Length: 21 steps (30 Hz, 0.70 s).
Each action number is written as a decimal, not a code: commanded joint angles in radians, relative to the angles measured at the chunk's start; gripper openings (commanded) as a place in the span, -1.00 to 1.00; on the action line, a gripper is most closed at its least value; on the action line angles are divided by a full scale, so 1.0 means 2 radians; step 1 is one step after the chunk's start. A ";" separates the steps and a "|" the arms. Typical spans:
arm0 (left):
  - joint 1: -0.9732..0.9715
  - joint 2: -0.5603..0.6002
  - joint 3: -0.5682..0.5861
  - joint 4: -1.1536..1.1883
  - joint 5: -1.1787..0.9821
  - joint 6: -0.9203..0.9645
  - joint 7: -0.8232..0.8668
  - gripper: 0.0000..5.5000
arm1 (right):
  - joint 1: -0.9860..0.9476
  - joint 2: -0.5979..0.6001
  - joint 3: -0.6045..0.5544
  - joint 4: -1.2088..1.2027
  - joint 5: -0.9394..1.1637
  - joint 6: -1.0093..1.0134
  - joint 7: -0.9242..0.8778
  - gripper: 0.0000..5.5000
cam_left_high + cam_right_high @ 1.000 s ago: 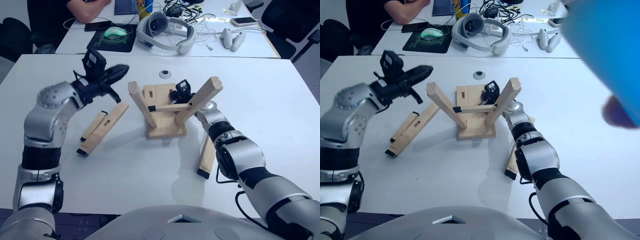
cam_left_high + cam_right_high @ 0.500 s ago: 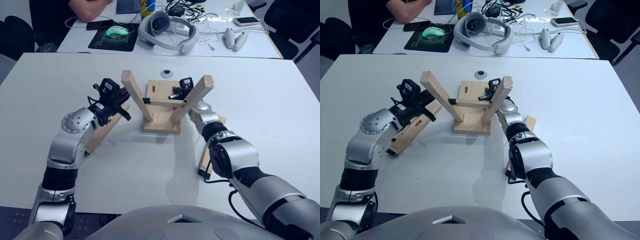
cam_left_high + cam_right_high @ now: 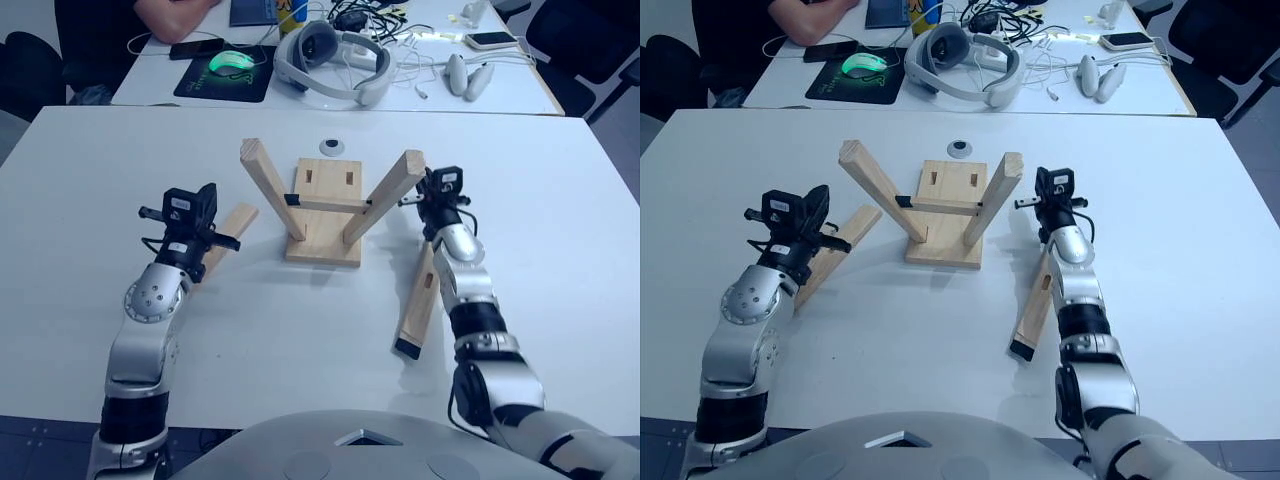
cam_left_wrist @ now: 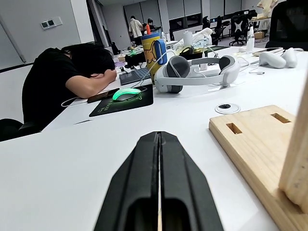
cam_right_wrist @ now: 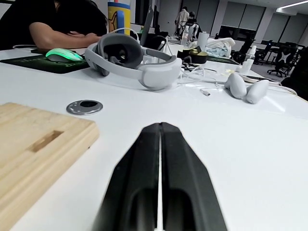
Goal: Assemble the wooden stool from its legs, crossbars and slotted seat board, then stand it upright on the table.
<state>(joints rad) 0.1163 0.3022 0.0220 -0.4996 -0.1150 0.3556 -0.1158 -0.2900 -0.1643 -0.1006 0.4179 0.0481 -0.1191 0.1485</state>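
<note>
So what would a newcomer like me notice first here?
Probably the half-built pale wooden stool in the middle of the white table: slotted seat board flat, two legs rising in a V, joined by a crossbar. The black left end effector and right end effector sit shut either side of it, with one loose wooden leg flat beside the left and another loose wooden leg beside the right.

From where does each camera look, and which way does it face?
Left eye view: on the head, looking forward and down at the seat board; left arm and right arm show.
Right eye view: same scene, other eye.
Left wrist view: on the left wrist, low, along the shut left gripper.
Right wrist view: likewise, along the shut right gripper.
Both wrist views share the seat board and headset.
</note>
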 commanded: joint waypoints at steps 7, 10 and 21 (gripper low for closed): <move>0.076 -0.048 0.018 -0.186 0.056 0.085 0.095 -0.99 | 0.234 0.003 0.059 -0.610 0.024 0.330 -0.029 -1.00; 0.051 -0.047 0.005 -0.180 0.095 0.077 0.118 -0.99 | 0.273 0.008 0.060 -0.669 0.089 0.356 -0.023 -1.00; -0.010 -0.052 0.016 -0.186 0.106 0.123 0.115 -0.99 | 0.163 0.041 -0.009 -0.682 0.068 0.492 -0.103 -1.00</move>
<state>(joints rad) 0.0744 0.2204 0.0262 -0.8485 0.0614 0.5559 0.0846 0.0790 -0.0723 -0.0773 -0.9495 0.2010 0.7955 -0.0244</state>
